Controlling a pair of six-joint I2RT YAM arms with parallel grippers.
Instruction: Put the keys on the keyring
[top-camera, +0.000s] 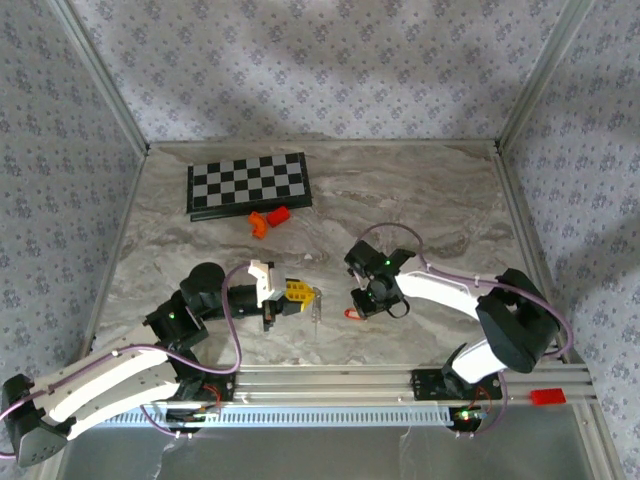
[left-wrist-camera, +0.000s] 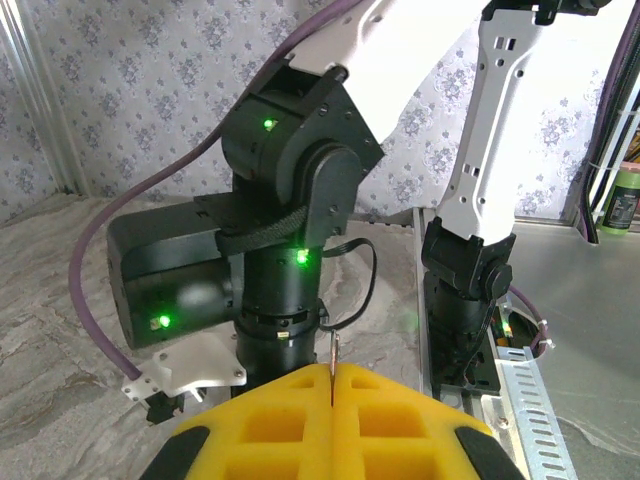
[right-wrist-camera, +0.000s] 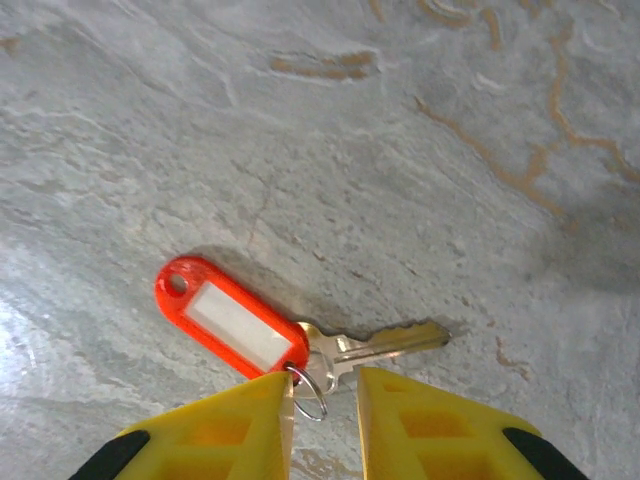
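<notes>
A key (left-wrist-camera: 333, 356) is being pinched by the fully closed left pincer (left-wrist-camera: 332, 380). The keyring (right-wrist-camera: 235, 325) is being rested flat on the bench (right-wrist-camera: 450, 150), its ring lying between the tips of the slightly parted, empty right pincer (right-wrist-camera: 322, 400), a second key (right-wrist-camera: 385, 343) touching it.

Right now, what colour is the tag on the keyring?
The keyring tag is red with a white label, clearest in the right wrist view.

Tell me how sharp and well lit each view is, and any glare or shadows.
Top external: soft even light, blotchy shadows on the back wall. Left wrist: the white arm nearly washed out, black joints dark. Right wrist: tag and key crisp, a soft shadow beside the tag, pale sheen on the table at lower left.
</notes>
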